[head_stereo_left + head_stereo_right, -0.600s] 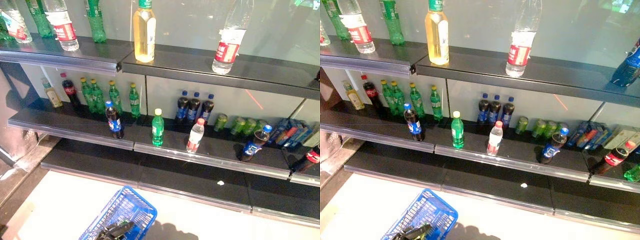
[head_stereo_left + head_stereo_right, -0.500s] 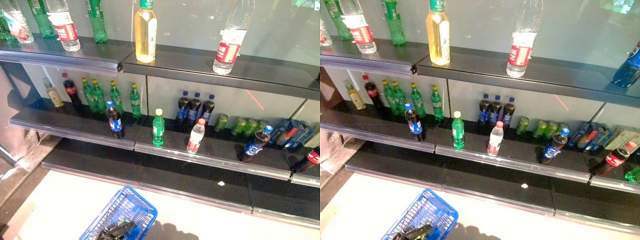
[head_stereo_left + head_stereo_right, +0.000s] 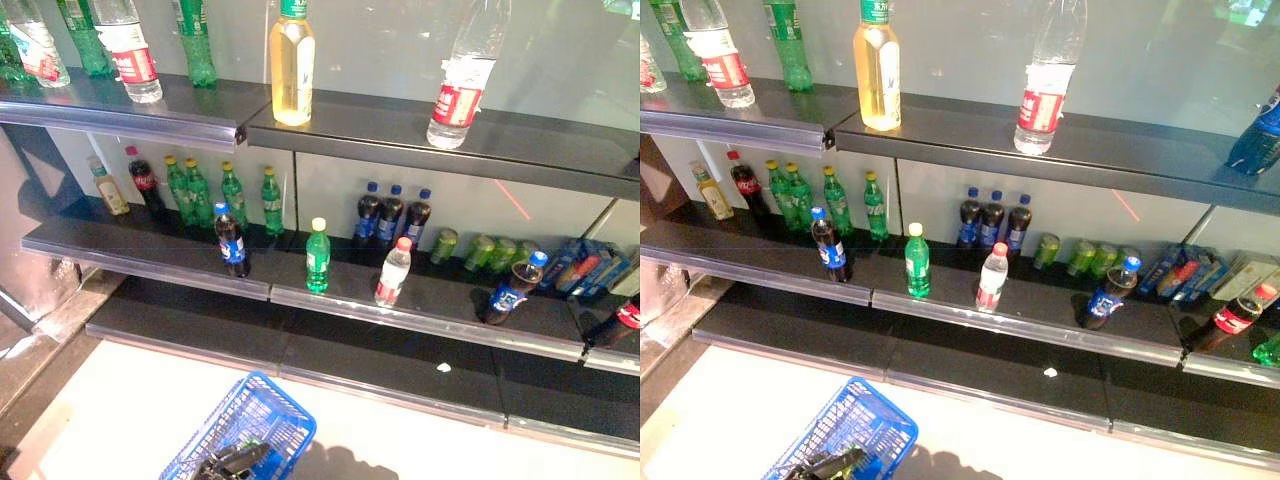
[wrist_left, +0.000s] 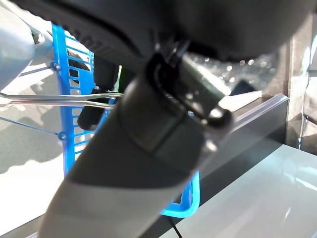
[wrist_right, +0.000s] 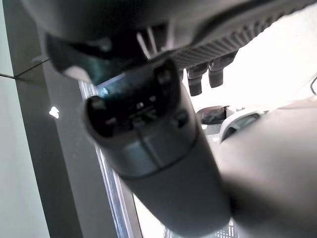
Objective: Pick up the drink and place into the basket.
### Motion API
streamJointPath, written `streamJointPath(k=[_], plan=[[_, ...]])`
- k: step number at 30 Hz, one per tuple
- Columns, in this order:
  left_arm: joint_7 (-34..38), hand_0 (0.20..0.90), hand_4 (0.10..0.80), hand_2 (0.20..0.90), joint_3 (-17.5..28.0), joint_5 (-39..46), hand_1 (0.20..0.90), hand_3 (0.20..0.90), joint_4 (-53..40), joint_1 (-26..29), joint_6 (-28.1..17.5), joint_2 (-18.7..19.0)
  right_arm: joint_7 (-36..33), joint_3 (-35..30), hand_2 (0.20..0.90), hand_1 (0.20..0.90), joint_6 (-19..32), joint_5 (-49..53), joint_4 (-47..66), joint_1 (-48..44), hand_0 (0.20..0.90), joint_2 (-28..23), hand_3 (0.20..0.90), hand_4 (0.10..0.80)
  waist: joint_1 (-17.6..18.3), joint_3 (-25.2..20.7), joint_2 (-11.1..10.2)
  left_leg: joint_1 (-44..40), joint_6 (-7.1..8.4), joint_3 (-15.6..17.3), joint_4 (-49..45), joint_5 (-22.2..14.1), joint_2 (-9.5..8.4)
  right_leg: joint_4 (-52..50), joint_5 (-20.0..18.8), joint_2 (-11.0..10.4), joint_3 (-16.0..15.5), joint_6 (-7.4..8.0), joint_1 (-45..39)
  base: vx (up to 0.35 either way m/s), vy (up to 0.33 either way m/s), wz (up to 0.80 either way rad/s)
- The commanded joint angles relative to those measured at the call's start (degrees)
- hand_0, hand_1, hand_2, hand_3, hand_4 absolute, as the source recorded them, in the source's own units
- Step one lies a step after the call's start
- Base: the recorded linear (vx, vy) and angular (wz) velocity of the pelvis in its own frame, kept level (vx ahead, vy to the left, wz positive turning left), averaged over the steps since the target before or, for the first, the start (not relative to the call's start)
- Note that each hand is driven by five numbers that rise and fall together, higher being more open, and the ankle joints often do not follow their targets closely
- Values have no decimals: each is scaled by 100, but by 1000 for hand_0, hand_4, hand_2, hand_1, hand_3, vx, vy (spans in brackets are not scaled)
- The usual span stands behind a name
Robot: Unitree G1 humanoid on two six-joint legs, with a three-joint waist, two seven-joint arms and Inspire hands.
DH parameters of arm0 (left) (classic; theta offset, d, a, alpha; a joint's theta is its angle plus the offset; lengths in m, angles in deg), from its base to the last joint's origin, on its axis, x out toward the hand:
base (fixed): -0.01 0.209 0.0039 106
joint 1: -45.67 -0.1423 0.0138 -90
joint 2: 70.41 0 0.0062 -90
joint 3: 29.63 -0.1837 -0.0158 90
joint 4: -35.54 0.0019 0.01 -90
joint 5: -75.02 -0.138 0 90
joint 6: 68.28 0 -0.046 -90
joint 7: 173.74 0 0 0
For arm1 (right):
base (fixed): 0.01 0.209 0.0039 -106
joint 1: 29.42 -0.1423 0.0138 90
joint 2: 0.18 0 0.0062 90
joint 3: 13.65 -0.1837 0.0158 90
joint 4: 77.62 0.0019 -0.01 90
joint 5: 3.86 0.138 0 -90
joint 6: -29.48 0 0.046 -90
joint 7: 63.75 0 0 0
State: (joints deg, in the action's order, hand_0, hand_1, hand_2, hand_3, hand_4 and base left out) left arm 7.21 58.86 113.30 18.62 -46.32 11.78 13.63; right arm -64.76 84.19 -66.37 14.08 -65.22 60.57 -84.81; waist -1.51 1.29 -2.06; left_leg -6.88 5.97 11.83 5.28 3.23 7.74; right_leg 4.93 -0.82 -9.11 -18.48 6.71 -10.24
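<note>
Bottles stand upright on the dark shelves, caps up; a green bottle sits near the middle shelf's front edge, between a cola bottle at 9 o'clock and a clear bottle at 3. At 6 o'clock, the left hand grips the blue basket by its handle. Right hand: its fingers are wide open.

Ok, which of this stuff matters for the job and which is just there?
Job: blue basket; left hand at it; right hand; candidate front-row drinks: green bottle, blue-capped cola bottle, pink-capped clear bottle.
Just there: yellow bottle on the top shelf; green cans; blue boxes.
</note>
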Motion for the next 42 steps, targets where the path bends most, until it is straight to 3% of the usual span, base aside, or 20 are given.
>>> streamJointPath(k=[1,7,16,22,26,29,36,42], plan=[[23,300,100,300,-311,-209,300,200,122,152,-39,-152,-420,128,900,900,-295,-308,-814,-205,900,-146,900,800,-260,270,344,76,90,-233,-28,-42,304,-246,16,-231,-177,42,81,0,0,0],[127,300,100,300,-332,-205,300,200,105,176,-14,-154,-580,203,900,900,-146,-381,-737,-243,900,-153,900,800,-277,267,335,86,96,-249,-28,-33,303,-257,15,-228,-176,38,87,0,0,0],[232,300,100,300,-367,-410,300,200,-164,171,189,-52,-358,672,900,900,745,-872,-43,-544,900,-206,900,800,-430,308,231,99,104,-339,-28,-20,309,-272,27,-218,-202,33,64,-2,-16,1],[454,300,100,300,-362,-437,300,200,-725,14,435,66,-501,1380,900,900,839,-1074,1458,-592,900,-327,900,800,-516,398,89,155,115,-370,-28,57,361,-317,10,-194,-159,42,125,-9,-42,8],[643,300,100,300,-235,-389,300,200,-1162,-201,520,93,-567,1850,900,900,-54,-1129,3914,-371,900,-650,900,800,-464,523,-21,258,117,-357,-28,113,386,-365,-8,-179,-100,55,247,-25,-27,4],[656,300,100,300,-155,-377,300,200,-1222,-312,491,95,-352,1948,900,900,-148,-969,4794,-261,900,-799,900,800,-431,554,-61,290,115,-335,-44,115,393,-375,-5,-178,-73,55,281,0,0,0],[552,300,100,300,-62,-295,300,200,-1138,-458,280,142,-105,1923,900,900,414,-648,6208,-252,900,-1136,900,800,-389,732,-105,539,88,-331,-437,20,376,-606,42,-241,34,22,523,18,7,0],[515,300,100,300,-256,-328,300,200,-1228,-357,204,194,-740,1696,900,900,927,-463,7077,-749,900,-1257,900,800,-437,1023,-14,839,6,-459,-631,-1,342,-1111,191,-314,44,5,873,-16,20,2]])
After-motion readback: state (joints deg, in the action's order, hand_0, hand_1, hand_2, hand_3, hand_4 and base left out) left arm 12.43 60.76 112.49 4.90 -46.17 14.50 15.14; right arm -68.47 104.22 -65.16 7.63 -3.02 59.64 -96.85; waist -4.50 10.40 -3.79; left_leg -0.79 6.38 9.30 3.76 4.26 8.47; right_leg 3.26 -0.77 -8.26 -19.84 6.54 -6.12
